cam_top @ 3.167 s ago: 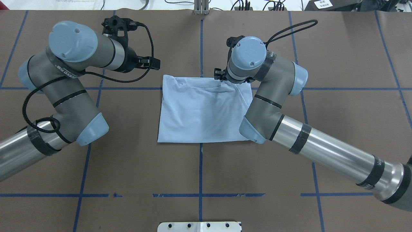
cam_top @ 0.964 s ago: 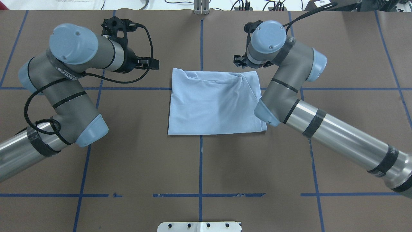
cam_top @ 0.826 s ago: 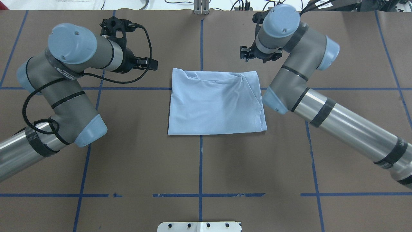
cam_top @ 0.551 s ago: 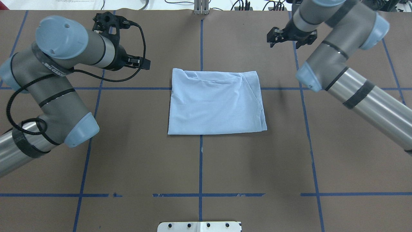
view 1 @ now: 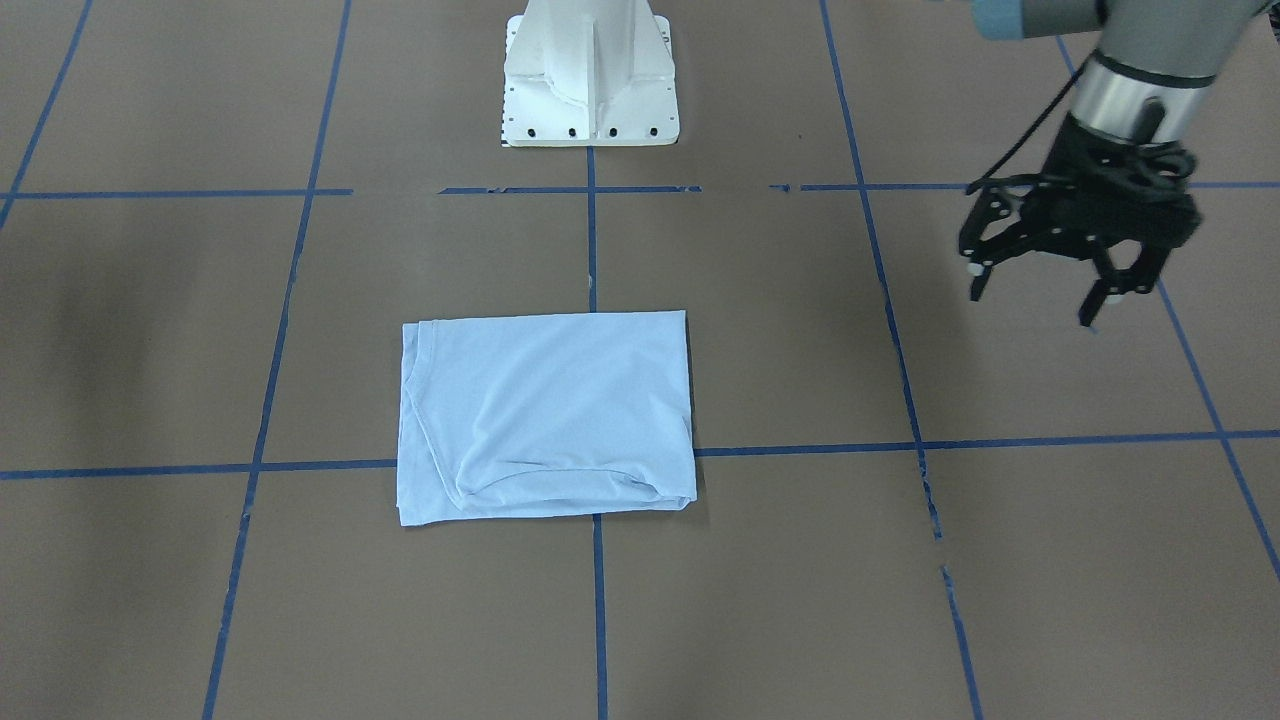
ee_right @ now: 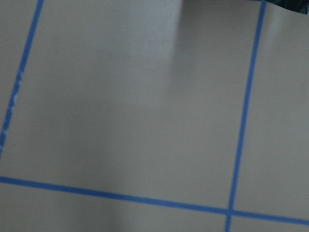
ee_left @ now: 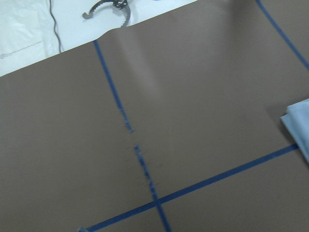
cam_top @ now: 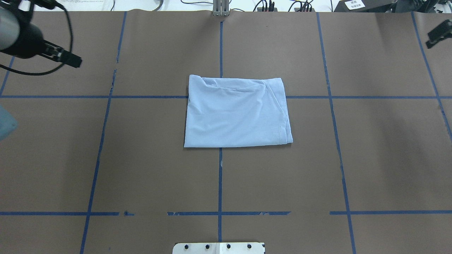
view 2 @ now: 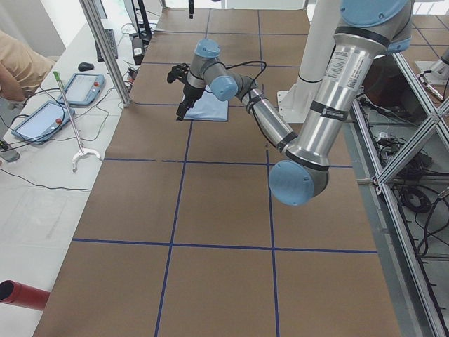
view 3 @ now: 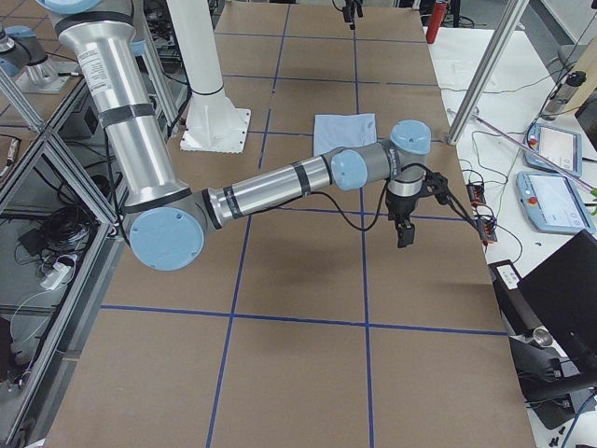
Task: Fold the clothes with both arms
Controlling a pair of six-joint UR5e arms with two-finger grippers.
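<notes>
Light blue T-shirt (cam_top: 236, 113) lay folded; overhead, left gripper (view 1: 1032, 300) at its ten o'clock hung wide open, empty; right gripper (cam_top: 439, 32) at two o'clock, opening unclear.

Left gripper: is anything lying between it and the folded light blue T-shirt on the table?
Nothing visible does. In the front-facing view, the open black two-finger left gripper hangs off to one side of the folded light blue T-shirt. Only the brown table covering, crossed by blue tape lines, lies between them.
</notes>
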